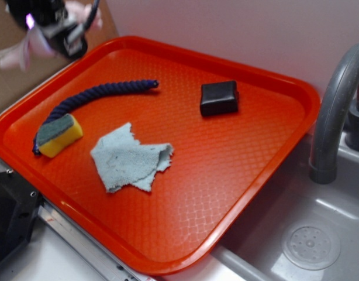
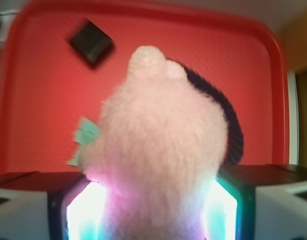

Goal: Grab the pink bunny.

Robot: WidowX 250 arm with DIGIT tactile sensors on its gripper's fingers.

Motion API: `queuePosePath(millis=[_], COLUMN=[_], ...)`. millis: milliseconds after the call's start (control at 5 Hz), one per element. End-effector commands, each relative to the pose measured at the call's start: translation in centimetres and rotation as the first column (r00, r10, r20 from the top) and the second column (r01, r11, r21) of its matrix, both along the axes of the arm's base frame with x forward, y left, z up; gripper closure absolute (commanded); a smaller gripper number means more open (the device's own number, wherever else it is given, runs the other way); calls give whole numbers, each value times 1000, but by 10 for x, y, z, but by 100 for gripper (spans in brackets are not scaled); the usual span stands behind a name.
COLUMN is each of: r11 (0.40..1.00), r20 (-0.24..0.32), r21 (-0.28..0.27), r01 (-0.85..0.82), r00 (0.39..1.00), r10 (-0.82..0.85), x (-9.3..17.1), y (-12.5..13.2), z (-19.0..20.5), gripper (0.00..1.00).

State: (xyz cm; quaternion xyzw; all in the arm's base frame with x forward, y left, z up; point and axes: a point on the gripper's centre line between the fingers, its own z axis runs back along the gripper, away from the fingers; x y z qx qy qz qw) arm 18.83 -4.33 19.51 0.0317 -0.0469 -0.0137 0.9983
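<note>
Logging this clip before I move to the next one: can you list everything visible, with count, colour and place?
tray: one, orange-red, on the counter beside the sink
rope: one, dark blue, curved along the tray's left side
sponge: one, yellow with green top, at the rope's lower end
cloth: one, light blue, frayed, tray centre-left
black block: one, upper middle of tray
faucet: one, grey, right of tray
sink: one, grey, lower right
pink bunny: one, pale pink, held above the tray's top-left corner
pincer: one, black, shut on the bunny

Pincer [image 2: 153,210] raised high at far left corner, fingers [image 2: 28,200] clamped on pink bunny [image 2: 158,145].
</note>
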Motion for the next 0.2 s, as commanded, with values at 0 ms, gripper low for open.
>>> queuePosePath(millis=[0], r11=[995], r20=[-44], r21=[-58], r01=[-79], r00=[996], r10=[76], x=[7], y=[2], z=[-10], gripper=[100])
